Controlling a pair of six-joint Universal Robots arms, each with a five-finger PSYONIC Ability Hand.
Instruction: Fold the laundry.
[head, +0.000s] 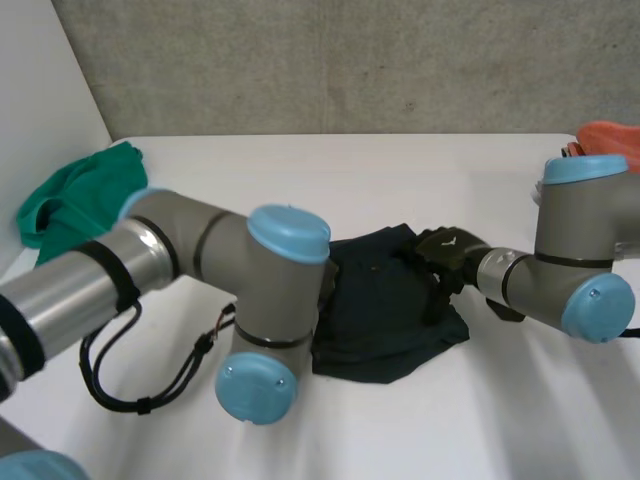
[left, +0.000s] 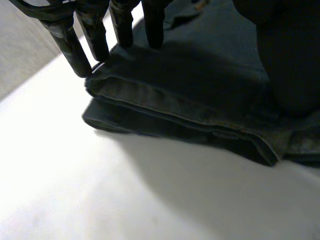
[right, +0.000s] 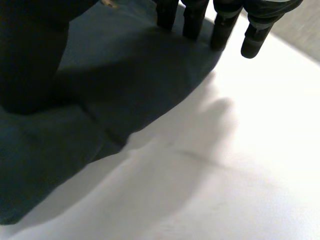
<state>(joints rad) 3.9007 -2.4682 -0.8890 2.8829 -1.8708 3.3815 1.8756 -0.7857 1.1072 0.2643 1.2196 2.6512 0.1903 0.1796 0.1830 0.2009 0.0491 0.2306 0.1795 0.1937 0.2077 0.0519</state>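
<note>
Left arm (head: 180, 250) nearest; left hand (left: 70, 47), right hand (right: 222, 30) fingers straight on dark garment (head: 390, 320); soft, limp; take 6 o'clock edge

Head camera: high, behind and between the arms, looking down the desk (head: 400, 170) toward the grey wall (head: 350, 60). Wrist cameras: very close, low over the desk, each sighting along its own fingers, left hand (left: 70, 47) and right hand (right: 225, 30). All three share the dark cloth (head: 390, 310).

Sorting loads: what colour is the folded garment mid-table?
The garment is dark navy, clearest in head view.
</note>
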